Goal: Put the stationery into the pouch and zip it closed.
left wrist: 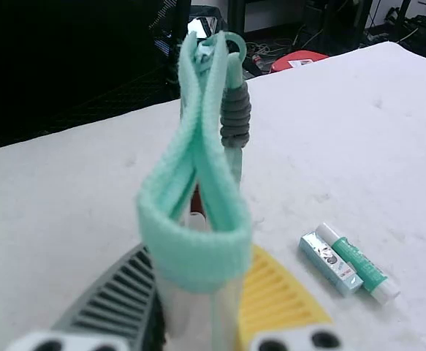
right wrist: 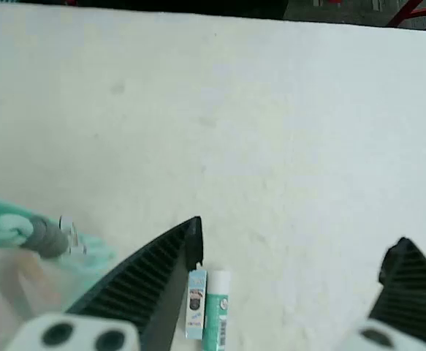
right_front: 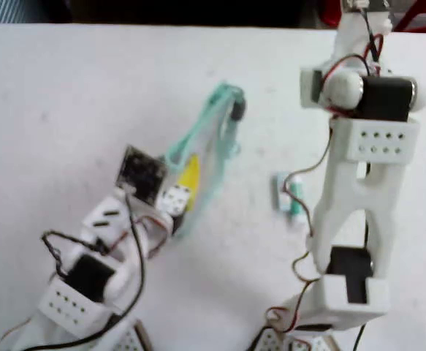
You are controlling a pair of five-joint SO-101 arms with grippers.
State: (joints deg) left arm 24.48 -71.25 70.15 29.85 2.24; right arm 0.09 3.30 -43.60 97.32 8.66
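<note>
Tabletop, white and matte, carries both arms. The left arm lies low and reaches on a slant toward the middle. The left gripper is clamped on the near end of the pouch, with one grey ribbed finger and one yellow ribbed finger pressed against its two flat sides. The right arm stretches along the right side of the table, made of white links with black motors and loose red and black wires. The right gripper hangs over the table with its two black ribbed fingers spread wide, holding nothing.

The pouch is a flat bag of clear soft plastic edged with mint-green woven tape. Held on edge, it runs away from the left gripper, and a knotted grey cord sits at its far end. What lies inside it cannot be told.

Two pieces of stationery lie outside the pouch on the bare table, side by side and touching: a small pale-blue and white box and a round green and white tube. They lie between the pouch and the right arm, close to one finger of the right gripper.
</note>
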